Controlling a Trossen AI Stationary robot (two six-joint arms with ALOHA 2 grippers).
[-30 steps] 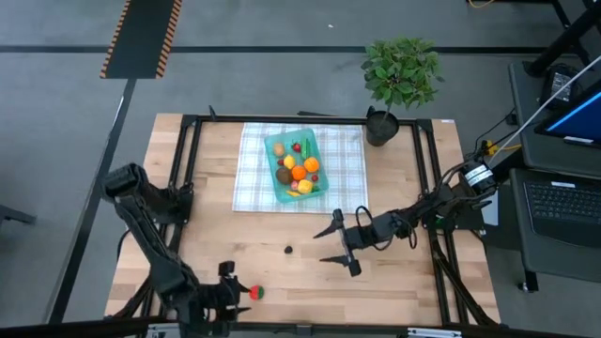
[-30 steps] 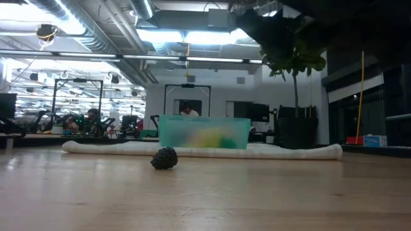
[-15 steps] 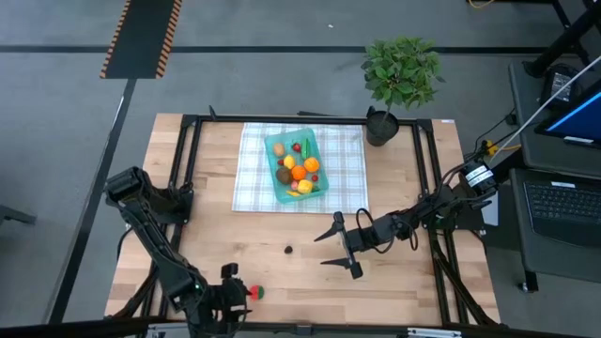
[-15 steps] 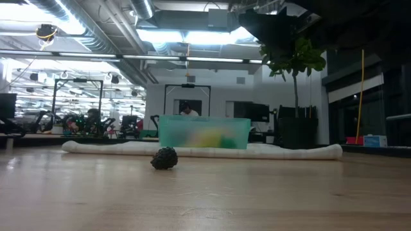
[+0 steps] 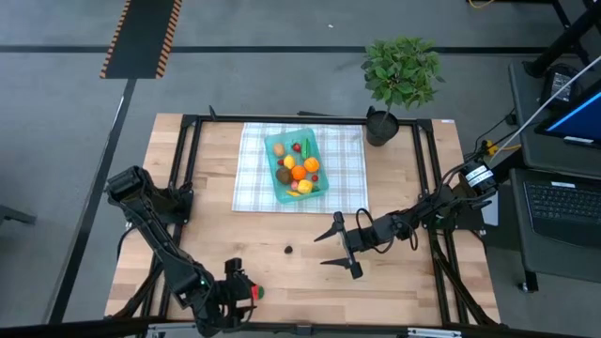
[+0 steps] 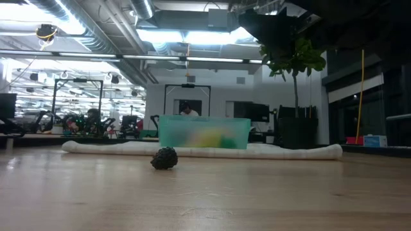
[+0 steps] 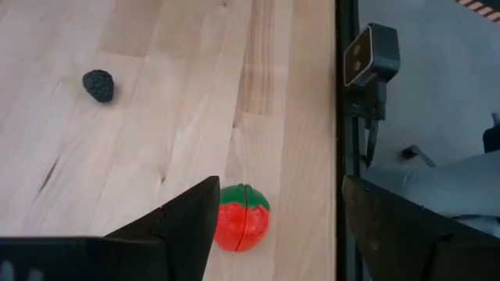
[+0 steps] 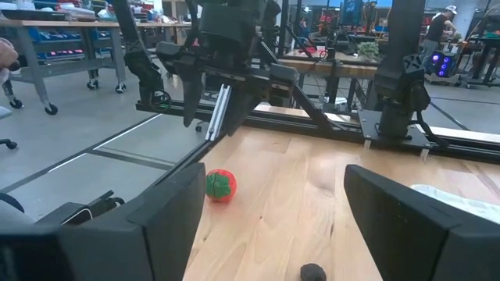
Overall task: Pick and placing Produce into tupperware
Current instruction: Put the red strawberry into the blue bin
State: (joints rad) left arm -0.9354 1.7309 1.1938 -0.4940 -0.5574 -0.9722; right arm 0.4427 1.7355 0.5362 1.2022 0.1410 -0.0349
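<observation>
The teal tupperware (image 5: pixel 296 166) sits on the checked cloth (image 5: pixel 343 174) at the table's far middle, with several pieces of produce inside; it also shows in the low view (image 6: pixel 204 132). A red fruit with a green top (image 7: pixel 242 217) lies on the wood close to the near edge (image 5: pixel 258 292). My left gripper (image 7: pixel 281 195) stands open over it, one finger on either side and the fruit close beside one finger (image 7: pixel 191 222). A small dark berry (image 5: pixel 289 250) lies mid-table. My right gripper (image 5: pixel 325 247) waits open and level, right of the berry.
A potted plant (image 5: pixel 399 80) stands at the far right corner. Black frame rails (image 5: pixel 427 188) run along the table's sides, and a small camera (image 7: pixel 369 58) is mounted at the near edge. Bare wood lies between the berry and the cloth.
My left gripper has crept along the near edge toward the red fruit, which has stayed where it was. The right arm, the berry and the tupperware have kept still.
</observation>
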